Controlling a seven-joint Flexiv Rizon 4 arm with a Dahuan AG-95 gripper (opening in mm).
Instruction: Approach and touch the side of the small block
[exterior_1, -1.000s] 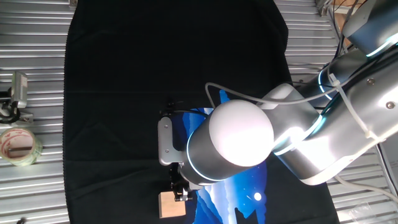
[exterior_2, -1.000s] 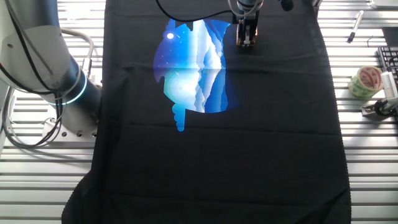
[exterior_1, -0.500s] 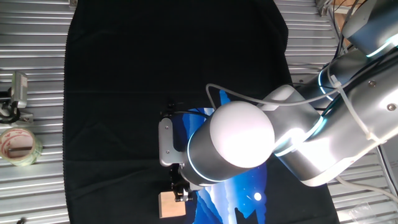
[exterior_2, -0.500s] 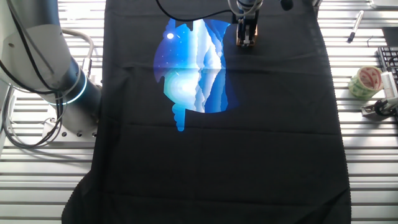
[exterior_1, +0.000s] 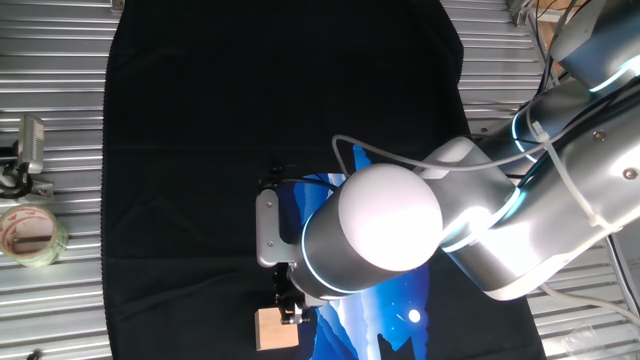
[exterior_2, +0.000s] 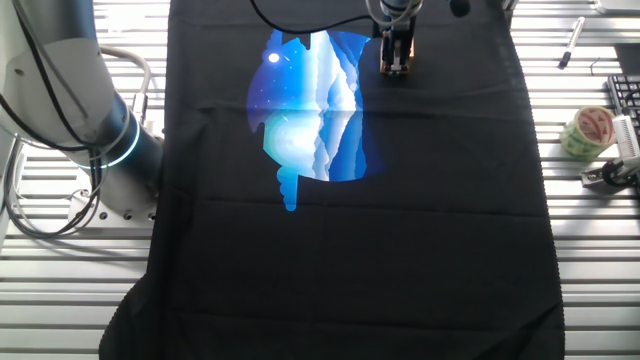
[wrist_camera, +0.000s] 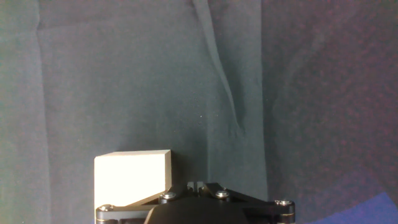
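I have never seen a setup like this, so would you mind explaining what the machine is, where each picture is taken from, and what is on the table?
The big white and grey shape is a robot arm with a two-finger gripper at its end. Two pictures come from fixed cameras that look at the table from different sides; the third comes from a camera on the hand, looking along the fingers. A black cloth with a blue printed picture covers the table. On it sits the small block, a light wooden cube, right at the gripper's tip. Nothing appears to be held; the fingertips themselves are hidden. A tape roll lies off the cloth on the ribbed metal.
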